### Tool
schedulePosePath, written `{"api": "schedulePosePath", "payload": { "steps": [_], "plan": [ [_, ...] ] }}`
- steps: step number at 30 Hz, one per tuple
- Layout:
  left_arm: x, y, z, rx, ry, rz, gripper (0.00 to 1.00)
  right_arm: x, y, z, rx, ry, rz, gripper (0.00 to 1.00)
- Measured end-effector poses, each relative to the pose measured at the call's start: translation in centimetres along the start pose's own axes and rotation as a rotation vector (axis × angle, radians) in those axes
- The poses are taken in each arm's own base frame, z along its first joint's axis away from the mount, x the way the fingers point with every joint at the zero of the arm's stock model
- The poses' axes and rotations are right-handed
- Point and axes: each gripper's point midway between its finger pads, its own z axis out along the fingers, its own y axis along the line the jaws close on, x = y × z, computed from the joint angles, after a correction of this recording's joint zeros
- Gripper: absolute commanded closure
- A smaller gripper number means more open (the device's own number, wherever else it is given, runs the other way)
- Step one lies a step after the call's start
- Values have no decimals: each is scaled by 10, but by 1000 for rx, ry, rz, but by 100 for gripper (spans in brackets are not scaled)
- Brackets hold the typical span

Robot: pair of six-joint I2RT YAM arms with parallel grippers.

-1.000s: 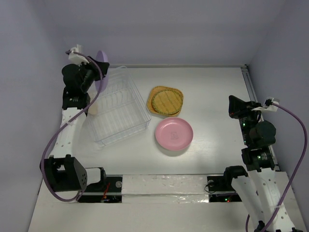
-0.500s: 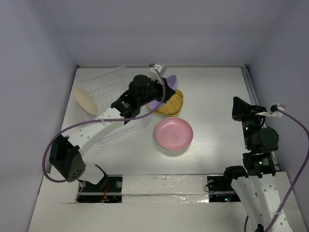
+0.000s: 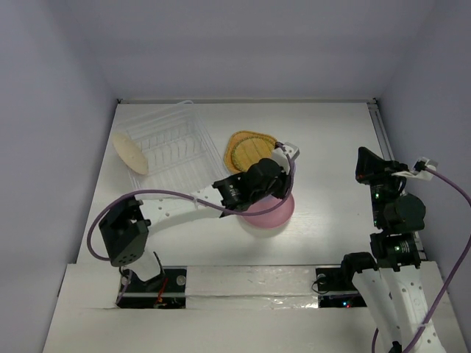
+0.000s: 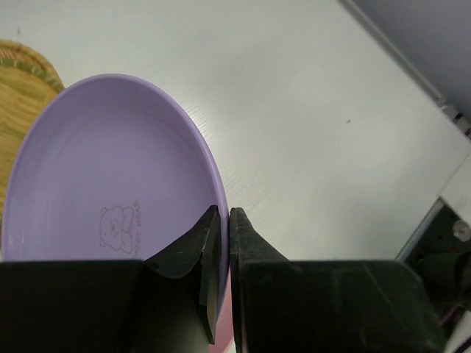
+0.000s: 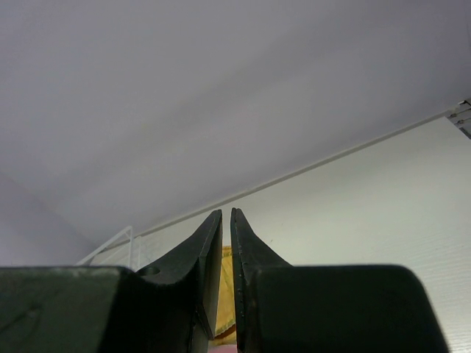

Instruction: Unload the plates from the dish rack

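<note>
The left pincer [image 4: 224,213], clamped on the rim of the purple plate [image 4: 110,169], has carried it nearer, from the orange plates [image 3: 246,151] to over the pink plate [image 3: 269,214] mid-worktop [image 3: 331,132]. The right pincer [image 5: 226,213], nearly closed, holds nothing. The dish rack [image 3: 165,140] stays at the far left corner.

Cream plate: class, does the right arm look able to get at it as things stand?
Probably not: the cream plate sits far left, in the dish rack, with the left arm stretched between.
</note>
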Motion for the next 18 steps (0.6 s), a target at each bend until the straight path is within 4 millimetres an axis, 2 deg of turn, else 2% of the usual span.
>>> {"api": "schedulePosePath", "payload": {
  "steps": [2,3,6,8,9,10,12,18],
  "plan": [
    [12,3,6,-20,10,4,100,0,0,0,1,-1,0,85],
    [31,6,12,-37,45,16,100,0,0,0,1,-1,0,85],
    [63,13,24,-82,103,43,100,0,0,0,2,-1,0,85],
    [75,10,29,-90,124,61,100,0,0,0,2,-1,0,85],
    [78,9,29,-94,127,68,100,0,0,0,2,-1,0,85],
    [80,8,30,-95,128,72,88,0,0,0,2,-1,0,85],
    [79,4,30,-88,120,70,80,0,0,0,2,-1,0,85],
    [74,-2,32,-74,96,45,79,0,0,0,2,-1,0,85]
  ]
}}
